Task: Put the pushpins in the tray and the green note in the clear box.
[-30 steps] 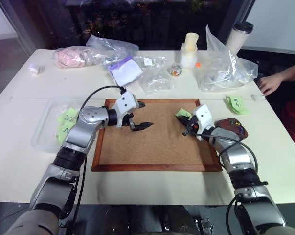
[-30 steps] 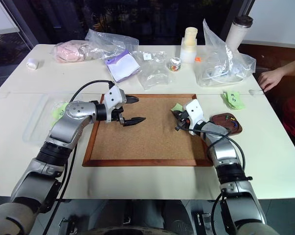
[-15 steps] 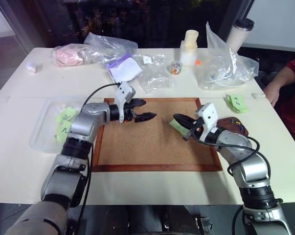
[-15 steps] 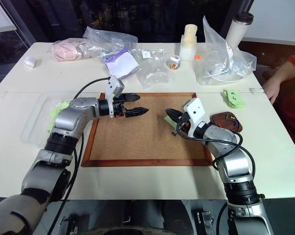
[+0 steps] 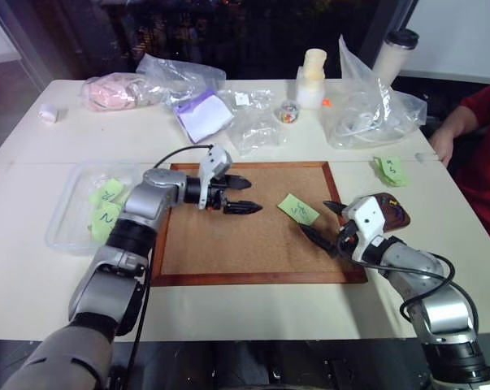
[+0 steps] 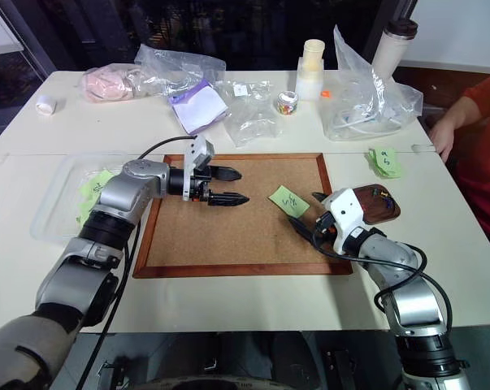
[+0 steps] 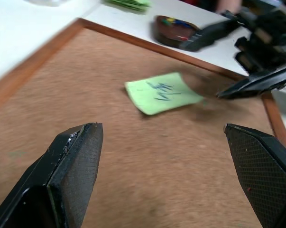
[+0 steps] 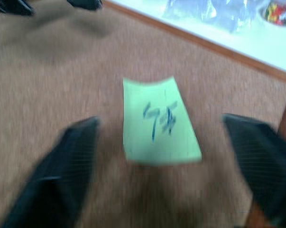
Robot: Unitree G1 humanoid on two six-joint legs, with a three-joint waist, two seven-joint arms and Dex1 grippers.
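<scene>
The left gripper hangs over the left half of the corkboard, its two black fingers spread wide and holding nothing, pointed across the board toward the green note; the stance reads as a set-up for taking the note, since the clear box lies on this arm's side. That box sits on the table just beside the board's left edge and already holds a few green slips against its floor. Moving right, the green note lies flat and loose on the cork in the right half of the board, handwriting up, touched by neither gripper; in the left wrist view it sits between the spread fingers' line of sight, well apart from the tips. The right gripper rests low at the board's right edge, just beside the note, jaws wide apart and empty, fingers aimed at the note from the near side. Just beyond it on the table, outside the frame, stands the tray, with small coloured pushpins lying inside it, so that half of the task appears done. No pin can be made out on the cork, though one would be too small to rule out. Further right lies a pad of green notes, not the item in question, and a person's hand rests at the table's far right edge. Judgement: the note's transfer to the box remains outstanding.
</scene>
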